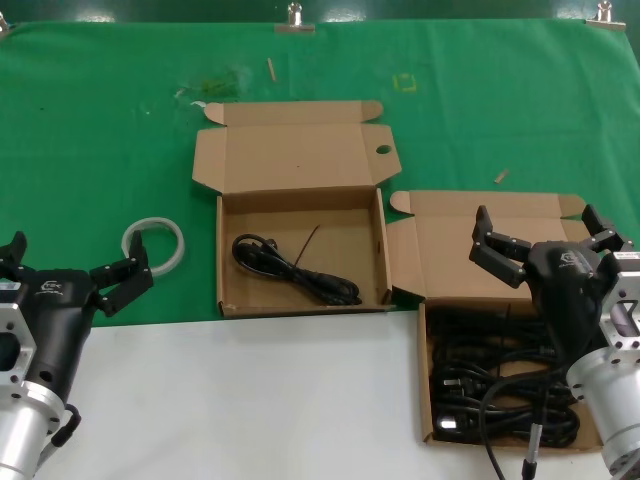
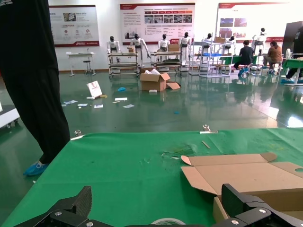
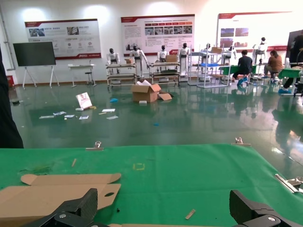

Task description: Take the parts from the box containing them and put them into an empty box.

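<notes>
Although both grippers carry a small pale logo on their black housings, it cannot be read, and neither box bears print. From the head view, the left gripper [image 1: 70, 262] hangs spread near the white ring [image 1: 154, 243], while the right gripper [image 1: 540, 232], also spread, hovers over the full box [image 1: 424, 380] of black power cords [image 1: 500, 385]; one cord [image 1: 295, 268] lies in the other box [image 1: 228, 255]. Only the wrist views show the hall beyond (wall posters, their text too small to read).

One cord [image 1: 296, 268] in middle box [image 1: 227, 250]; cords [image 1: 500, 385] fill right box [image 1: 424, 390].
</notes>
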{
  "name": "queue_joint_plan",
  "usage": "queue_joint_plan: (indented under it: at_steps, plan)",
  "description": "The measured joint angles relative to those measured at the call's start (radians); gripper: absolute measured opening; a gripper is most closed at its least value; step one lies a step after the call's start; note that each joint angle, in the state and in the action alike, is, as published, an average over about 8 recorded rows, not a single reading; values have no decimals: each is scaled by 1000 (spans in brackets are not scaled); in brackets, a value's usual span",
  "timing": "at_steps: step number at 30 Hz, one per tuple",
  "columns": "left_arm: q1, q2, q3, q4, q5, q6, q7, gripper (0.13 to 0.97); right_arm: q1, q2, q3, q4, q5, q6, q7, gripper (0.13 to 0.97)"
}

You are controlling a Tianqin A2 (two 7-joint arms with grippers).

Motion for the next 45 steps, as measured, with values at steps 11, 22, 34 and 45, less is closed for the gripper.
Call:
queue_joint_plan:
  at_steps: [11, 22, 34, 45]
  plan:
    - [0, 0, 0, 0, 0, 0, 0, 965, 0, 0, 0, 0, 0, 0, 0, 966]
    - [0, 0, 0, 0, 0, 0, 0, 965, 0, 0, 0, 0, 0, 0, 0, 966]
    - [0, 0, 0, 0, 0, 0, 0, 965, 0, 0, 0, 0, 0, 0, 0, 966]
    - [0, 0, 0, 0, 0, 0, 0, 965, 0, 0, 0, 0, 0, 0, 0, 966]
